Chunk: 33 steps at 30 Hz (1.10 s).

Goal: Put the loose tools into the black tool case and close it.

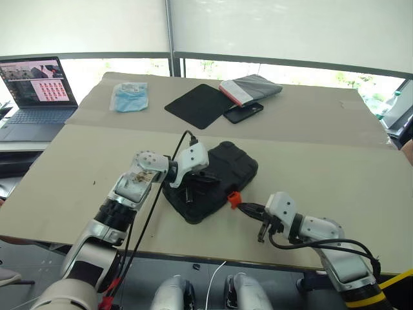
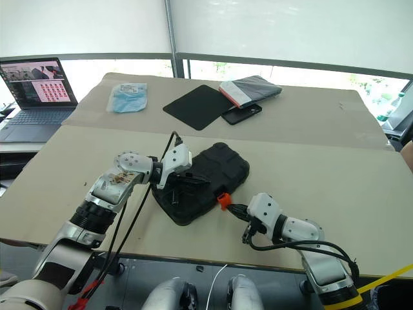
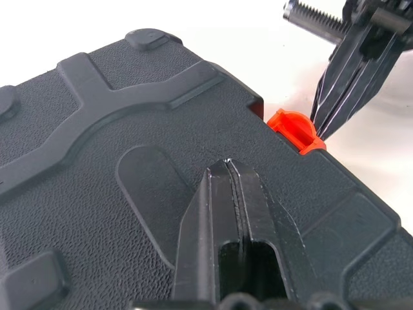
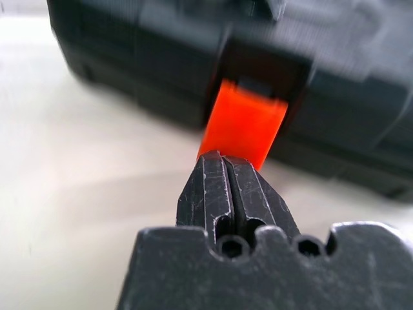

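Pressing down on the ribbed lid of the case (image 1: 216, 177), the left gripper (image 3: 231, 169) has its fingers clenched together, empty. Right gripper (image 4: 226, 161), likewise clenched and empty, has its tips against the orange latch (image 4: 244, 123) on the case's near edge. Case lies shut near the front of the table (image 1: 322, 161), contents hidden; a black mat (image 1: 199, 104), phone (image 1: 243, 112) and laptop (image 1: 35, 87) sit well behind.

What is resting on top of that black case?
The left gripper, shut, presses on the lid of the black tool case. The right gripper, shut, is at the orange latch. The closed lid hides the inside.
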Motion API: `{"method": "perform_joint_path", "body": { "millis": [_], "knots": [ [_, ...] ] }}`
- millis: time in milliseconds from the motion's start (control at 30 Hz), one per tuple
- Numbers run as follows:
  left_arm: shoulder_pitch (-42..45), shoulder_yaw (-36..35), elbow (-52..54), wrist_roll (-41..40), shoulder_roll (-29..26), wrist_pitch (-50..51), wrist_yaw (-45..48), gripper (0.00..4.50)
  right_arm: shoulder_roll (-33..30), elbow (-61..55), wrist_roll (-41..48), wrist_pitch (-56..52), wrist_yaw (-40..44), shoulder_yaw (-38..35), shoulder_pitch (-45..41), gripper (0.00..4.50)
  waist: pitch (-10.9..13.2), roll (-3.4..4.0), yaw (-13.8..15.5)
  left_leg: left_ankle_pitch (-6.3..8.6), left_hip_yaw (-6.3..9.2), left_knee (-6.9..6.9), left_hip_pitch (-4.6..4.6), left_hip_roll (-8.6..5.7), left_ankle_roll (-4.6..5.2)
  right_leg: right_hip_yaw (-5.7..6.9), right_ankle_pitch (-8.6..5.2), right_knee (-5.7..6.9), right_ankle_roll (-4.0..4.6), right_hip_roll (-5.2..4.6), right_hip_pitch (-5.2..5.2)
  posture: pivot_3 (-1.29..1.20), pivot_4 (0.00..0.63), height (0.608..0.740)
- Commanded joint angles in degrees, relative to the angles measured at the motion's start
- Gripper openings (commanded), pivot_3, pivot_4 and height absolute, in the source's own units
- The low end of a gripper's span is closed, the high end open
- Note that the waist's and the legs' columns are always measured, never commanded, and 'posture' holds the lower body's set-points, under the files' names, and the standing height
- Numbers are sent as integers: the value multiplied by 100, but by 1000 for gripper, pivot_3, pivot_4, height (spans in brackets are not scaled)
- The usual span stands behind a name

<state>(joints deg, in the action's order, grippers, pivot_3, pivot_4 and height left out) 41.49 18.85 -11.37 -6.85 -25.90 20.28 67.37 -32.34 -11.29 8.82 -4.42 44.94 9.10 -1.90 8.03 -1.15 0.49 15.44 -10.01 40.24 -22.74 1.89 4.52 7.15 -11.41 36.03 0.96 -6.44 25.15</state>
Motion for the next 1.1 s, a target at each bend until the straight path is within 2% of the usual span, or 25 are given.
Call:
{"method": "perform_joint_path", "body": {
  "millis": [33, 600, 933, 1100],
  "knots": [
    [-139, 186, -394, 236, -145, 262, 6, 0, 25, -5, -79, 43, 28, 35, -153, 87, 0, 0, -7, 0, 0, 0, 0, 0, 0, 0, 0, 0, 0, 0, 0, 0, 150, 740],
    [-253, 166, -339, 204, -98, 396, -86, 0, 564, 269, -119, 158, -50, 82, -819, 87, -1, 0, -46, 2, 3, 0, -1, 1, -12, 1, 0, 2, 1, -1, 1, 0, 150, 740],
    [-371, 161, -240, 209, -125, 491, -60, 0, 889, 241, 175, 393, -39, -197, -934, 87, -1, 1, -123, -1, 5, -4, 2, 4, -23, 1, 0, 7, 1, 0, 2, 0, 150, 740],
    [-417, 190, -184, 188, -124, 566, -57, 0, 987, 389, 97, 421, -11, -94, -970, 87, -1, 0, -137, -3, 5, -7, 3, 5, -28, 0, 0, 7, 2, 1, 4, 0, 150, 740]
  ]
}}
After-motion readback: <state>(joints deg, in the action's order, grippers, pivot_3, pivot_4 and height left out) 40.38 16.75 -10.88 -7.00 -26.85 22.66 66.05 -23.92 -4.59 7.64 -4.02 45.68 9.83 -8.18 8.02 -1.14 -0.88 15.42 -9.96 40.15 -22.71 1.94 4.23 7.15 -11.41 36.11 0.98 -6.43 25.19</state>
